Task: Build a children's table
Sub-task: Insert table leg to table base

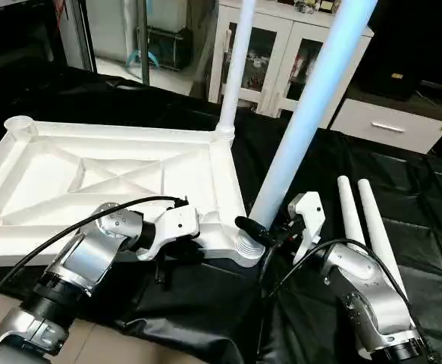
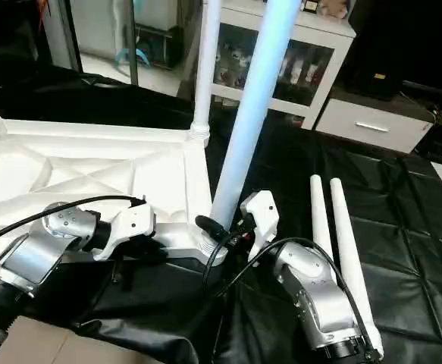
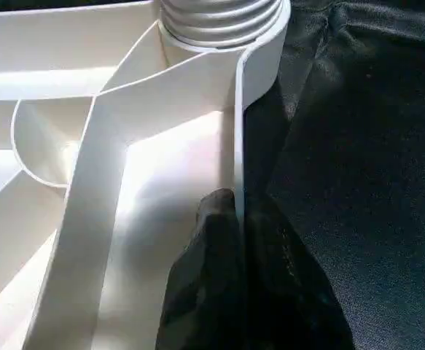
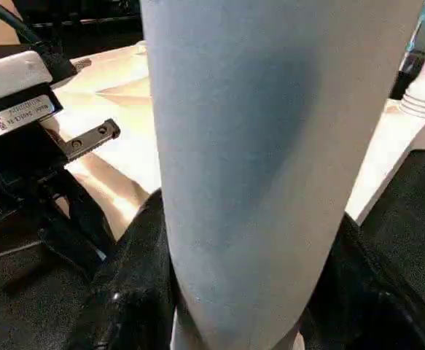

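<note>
The white plastic square tabletop [image 1: 122, 178] lies upside down on the black-covered worktable [image 1: 402, 227], its ribbed, X-braced underside facing up; a round open corner socket [image 1: 20, 125] shows at its far left corner. From my seat I see one long white tubular leg [image 1: 237, 64] standing upright in the far right corner socket; a second white tubular leg [image 1: 311, 110] stands in the near right corner socket [image 1: 251, 246], leaning slightly to the right. My right gripper [image 1: 260, 231] has its two black fingers around the base of this near leg, just above the socket; the jaws stand about half wide, closed on the tube; the right wrist view shows the tube between the dark fingers [image 4: 135, 292]. My left gripper [image 3: 234, 240] pinches the thin side wall of the tabletop near that same corner, one finger inside the rim and one outside; the jaws are narrow, clamped on the wall. Two further white tubular legs [image 1: 365, 227] lie side by side on the black cover to the right of the tabletop, with a narrow gap between them, apart from both grippers.
</note>
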Available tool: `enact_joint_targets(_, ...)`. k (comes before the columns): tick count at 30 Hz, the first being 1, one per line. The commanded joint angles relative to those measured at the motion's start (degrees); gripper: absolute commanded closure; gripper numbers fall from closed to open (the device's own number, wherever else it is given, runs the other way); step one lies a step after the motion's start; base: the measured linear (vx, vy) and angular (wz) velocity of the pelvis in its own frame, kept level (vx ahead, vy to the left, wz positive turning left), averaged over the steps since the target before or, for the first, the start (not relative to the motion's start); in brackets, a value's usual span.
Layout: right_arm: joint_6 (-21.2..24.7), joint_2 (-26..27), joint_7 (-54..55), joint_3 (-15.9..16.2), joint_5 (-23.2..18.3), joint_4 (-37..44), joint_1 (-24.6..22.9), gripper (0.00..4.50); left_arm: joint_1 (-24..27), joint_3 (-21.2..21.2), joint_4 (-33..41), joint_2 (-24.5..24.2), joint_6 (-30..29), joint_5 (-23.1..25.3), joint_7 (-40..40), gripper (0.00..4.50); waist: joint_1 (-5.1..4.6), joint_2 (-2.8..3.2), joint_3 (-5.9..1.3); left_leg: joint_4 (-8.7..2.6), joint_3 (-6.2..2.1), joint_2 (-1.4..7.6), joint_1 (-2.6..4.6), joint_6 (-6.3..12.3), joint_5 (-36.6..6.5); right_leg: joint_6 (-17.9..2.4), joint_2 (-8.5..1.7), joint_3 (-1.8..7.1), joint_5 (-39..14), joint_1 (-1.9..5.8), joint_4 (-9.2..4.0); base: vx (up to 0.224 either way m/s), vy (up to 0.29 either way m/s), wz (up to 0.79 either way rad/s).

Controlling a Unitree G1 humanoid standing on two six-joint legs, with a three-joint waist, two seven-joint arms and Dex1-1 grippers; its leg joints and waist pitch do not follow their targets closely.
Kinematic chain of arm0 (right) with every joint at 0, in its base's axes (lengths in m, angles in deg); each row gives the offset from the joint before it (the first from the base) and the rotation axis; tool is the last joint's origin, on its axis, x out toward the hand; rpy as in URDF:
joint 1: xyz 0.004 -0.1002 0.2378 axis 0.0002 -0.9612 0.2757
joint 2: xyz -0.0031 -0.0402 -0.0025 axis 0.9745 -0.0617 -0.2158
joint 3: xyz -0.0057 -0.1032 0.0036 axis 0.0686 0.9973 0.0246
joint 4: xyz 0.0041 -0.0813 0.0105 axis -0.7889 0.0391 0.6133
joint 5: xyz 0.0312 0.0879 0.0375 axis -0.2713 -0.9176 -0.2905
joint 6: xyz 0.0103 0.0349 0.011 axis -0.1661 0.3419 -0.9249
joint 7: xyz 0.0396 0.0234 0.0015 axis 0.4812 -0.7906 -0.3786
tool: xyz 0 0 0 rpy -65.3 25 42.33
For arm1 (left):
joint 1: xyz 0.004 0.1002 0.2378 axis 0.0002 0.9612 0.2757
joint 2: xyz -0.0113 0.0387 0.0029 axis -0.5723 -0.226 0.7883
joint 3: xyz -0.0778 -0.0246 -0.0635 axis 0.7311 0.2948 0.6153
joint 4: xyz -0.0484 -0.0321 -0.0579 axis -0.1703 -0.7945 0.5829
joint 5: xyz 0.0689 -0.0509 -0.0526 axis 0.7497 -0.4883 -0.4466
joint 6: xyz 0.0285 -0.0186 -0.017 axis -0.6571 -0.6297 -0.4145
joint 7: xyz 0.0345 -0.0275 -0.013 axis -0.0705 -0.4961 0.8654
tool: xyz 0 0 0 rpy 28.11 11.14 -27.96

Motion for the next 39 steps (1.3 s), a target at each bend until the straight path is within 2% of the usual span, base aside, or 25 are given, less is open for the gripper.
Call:
enact_joint_targets(1,3.8,-1.4,2.9,1.1,5.3,-8.5,-2.9,2.65,0.7,1.2,1.0,1.5,1.0,-2.0,1.6,4.5,-0.17,0.85,-0.85,-5.59,-0.85,1.15,-0.41,-0.92,-26.2,-4.8,-2.77,1.44,-29.1,0.29,-5.94,0.0,0.0,0.0)
enact_joint_targets(5,3.4,-1.1,5.1,0.7,6.3,-9.8,-2.0,2.65,0.7,1.1,0.8,1.5,0.8,-1.8,2.1,4.5,-0.29,0.91,-0.78,-5.65,-0.91,1.12,-0.4,-1.06,-27.1,-4.7,-2.76,1.42,-29.7,0.11,-6.01,0.0,0.0,0.0)
enact_joint_targets(7,3.8,1.0,12.6,-1.9,7.6,-13.3,1.6,2.65,-0.4,1.6,0.2,3.7,-3.3,-1.2,5.7,4.5,-0.58,0.9,-0.83,-5.67,-1.0,1.06,-0.4,-1.67,-27.3,-4.4,-2.83,1.38,-31.1,0.05,-6.02,0.0,0.0,0.0)
enact_joint_targets(10,4.4,2.6,17.0,-3.3,7.9,-16.1,4.3,2.66,-1.8,2.2,-0.3,5.9,-5.8,-1.5,7.6,4.5,-1.06,0.91,-0.82,-5.59,-1.03,0.9,-0.57,-2.04,-26.9,-4.0,-2.75,1.27,-31.7,0.02,-6.18,0.0,0.0,0.0)
enact_joint_targets(12,4.5,2.9,17.9,-3.6,7.9,-16.7,4.9,2.66,-2.2,2.3,-0.4,6.4,-6.5,-1.5,8.0,4.5,-1.25,0.82,-0.81,-5.49,-1.0,0.8,-0.42,-1.83,-27.3,-3.8,-2.75,1.22,-32.4,-0.1,-6.39,0.0,0.0,0.0)
enact_joint_targets(14,5.3,5.2,23.1,-5.0,7.8,-20.5,8.4,2.66,-4.5,2.6,-1.6,9.8,-10.0,-0.7,12.0,4.5,-1.66,0.81,-0.88,-5.4,-0.83,0.75,-0.33,-1.81,-26.9,-4.2,-2.53,1.32,-31.0,-0.41,-6.25,0.0,0.0,0.0)
enact_joint_targets(16,6.3,7.8,29.0,-6.4,8.0,-25.5,12.4,2.66,-7.4,3.4,-3.9,14.1,-13.3,0.5,18.1,4.5,-1.82,0.79,-1.07,-5.36,-0.85,0.7,-0.34,-2.17,-25.9,-4.6,-2.51,1.24,-29.4,-0.19,-6.02,0.0,0.0,0.0)
enact_joint_targets(17,6.4,9.6,33.3,-7.4,7.9,-28.8,14.9,2.66,-9.3,4.2,-5.6,16.8,-15.4,1.2,22.5,4.5,-1.95,0.65,-1.51,-5.13,-0.53,0.63,-0.51,-2.66,-22.5,-5.7,-2.32,1.29,-23.4,0.1,-5.39,0.0,0.0,0.0)
enact_joint_targets(18,6.3,10.7,36.0,-8.1,7.8,-31.0,16.5,2.66,-10.4,4.7,-6.8,18.5,-16.7,1.7,25.2,4.5,-1.81,0.56,-1.53,-5.04,-0.45,0.59,-0.57,-2.62,-21.4,-6.1,-2.29,1.31,-21.7,0.12,-5.35,0.0,0.0,0.0)
enact_joint_targets(19,6.2,11.1,37.1,-8.4,7.6,-31.9,17.2,2.66,-10.8,4.8,-7.2,19.1,-17.0,1.9,26.2,4.5,-1.54,0.59,-1.92,-4.81,-0.19,0.57,-0.7,-2.41,-17.4,-7.0,-2.22,1.39,-15.6,0.56,-4.73,0.0,0.0,0.0)
enact_joint_targets(20,5.3,12.8,41.1,-9.7,7.0,-35.3,19.5,2.66,-12.4,5.3,-8.9,21.3,-18.0,2.4,29.5,4.5,-1.47,0.25,-1.87,-4.63,0.16,0.56,-0.9,-1.8,-14.5,-7.7,-1.96,1.33,-11.4,0.51,-4.46,0.0,0.0,0.0)
enact_joint_targets(22,3.8,14.3,44.7,-10.1,7.2,-38.5,21.8,2.66,-14.1,5.7,-11.0,23.4,-17.7,3.0,33.2,4.5,-1.28,0.26,-1.96,-4.41,0.24,0.46,-1.07,-1.78,-13.5,-8.2,-2.13,1.28,-10.5,0.84,-4.28,0.0,0.0,0.0)
enact_joint_targets(23,3.3,14.7,45.4,-10.1,7.4,-39.3,22.5,2.66,-14.6,5.8,-11.5,23.8,-17.6,3.2,34.1,4.5,-1.07,0.2,-2.25,-4.16,0.35,0.39,-1.17,-1.55,-10.9,-8.4,-2.06,1.25,-6.7,1.16,-3.89,0.05,-0.006,0.02)
enact_joint_targets(24,2.4,15.2,46.6,-10.1,7.7,-40.2,23.1,2.66,-15.2,6.0,-12.3,24.4,-17.4,3.4,35.5,4.5,-1.1,-0.29,-2.24,-4.07,0.45,0.32,-1.33,-1.18,-9.6,-8.5,-1.91,1.23,-4.6,1.32,-3.67,0.05,-0.006,0.02)
enact_joint_targets(26,1.3,16.6,48.5,-10.7,8.1,-41.7,24.3,2.66,-16.4,6.7,-13.6,25.0,-16.8,3.6,37.4,4.5,-0.87,-0.09,-2.2,-4.02,0.53,0.28,-1.33,-0.64,-7.6,-8.9,-1.93,1.18,-1.4,1.49,-3.3,0.0,0.0,0.0)
enact_joint_targets(27,1.0,16.9,48.8,-10.8,8.2,-42.0,24.5,2.66,-16.5,6.8,-13.8,25.1,-16.8,3.6,37.6,4.5,-0.73,-0.01,-2.13,-4.07,0.53,0.25,-1.28,-0.64,-7.2,-8.9,-1.89,1.14,-1.1,1.58,-3.33,0.0,0.0,0.0)
enact_joint_targets(28,0.0,17.6,48.7,-11.6,7.9,-42.8,25.2,2.66,-16.7,7.1,-14.1,25.1,-16.9,3.6,37.9,4.5,-0.65,-0.23,-2.12,-4.06,0.6,0.23,-1.2,-0.46,-7.5,-8.9,-1.89,1.14,-1.3,1.62,-3.3,0.0,0.0,0.0)
enact_joint_targets(29,0.0,17.6,48.7,-11.6,7.9,-42.8,25.2,2.66,-16.7,7.1,-14.1,25.1,-16.9,3.6,37.9,4.5,-0.57,-0.14,-2.02,-4.15,0.6,0.31,-1.16,-0.38,-8.6,-8.7,-1.99,1.19,-2.4,1.58,-3.47,0.0,0.0,0.0)
enact_joint_targets(32,-3.5,19.1,47.1,-14.5,5.3,-45.9,27.4,2.66,-16.7,6.5,-14.5,24.3,-17.3,3.6,37.9,4.5,-0.53,0.05,-1.82,-4.4,0.52,0.49,-1.02,-0.74,-12.0,-8.4,-2.11,1.2,-6.6,1.34,-3.88,0.0,0.0,0.0)
enact_joint_targets(35,-4.7,19.2,44.6,-14.9,4.4,-46.4,28.3,2.66,-16.6,6.4,-14.6,24.1,-17.4,3.3,37.5,4.5,-0.74,-0.03,-1.73,-4.59,0.36,0.62,-1.07,-0.99,-14.3,-7.9,-2.19,1.19,-9.8,1.2,-4.16,0.0,0.0,0.0)
enact_joint_targets(36,-5.0,19.2,44.2,-14.8,4.4,-46.4,28.4,2.66,-16.6,6.4,-14.6,24.1,-17.3,3.2,37.5,4.5,-0.78,0.2,-1.74,-4.58,0.32,0.62,-1.11,-1.07,-14.4,-7.9,-2.22,1.2,-9.9,1.18,-4.15,0.0,0.0,0.0)
enact_joint_targets(38,-5.6,19.2,43.3,-14.6,5.1,-46.6,28.8,2.66,-16.8,6.4,-15.1,24.1,-17.2,3.1,37.4,4.5,-0.89,0.11,-1.78,-4.56,0.31,0.64,-1.12,-1.27,-13.8,-8.1,-2.16,1.17,-9.1,1.18,-4.08,0.0,0.0,0.0)
enact_joint_targets(39,-5.4,19.3,41.6,-14.5,5.3,-46.5,29.1,2.31,-16.9,6.5,-15.3,24.0,-17.1,3.0,37.2,4.5,-0.97,0.24,-1.72,-4.6,0.3,0.63,-1.15,-1.26,-13.9,-8.3,-2.1,1.17,-8.8,1.17,-4.07,0.0,0.0,0.0)
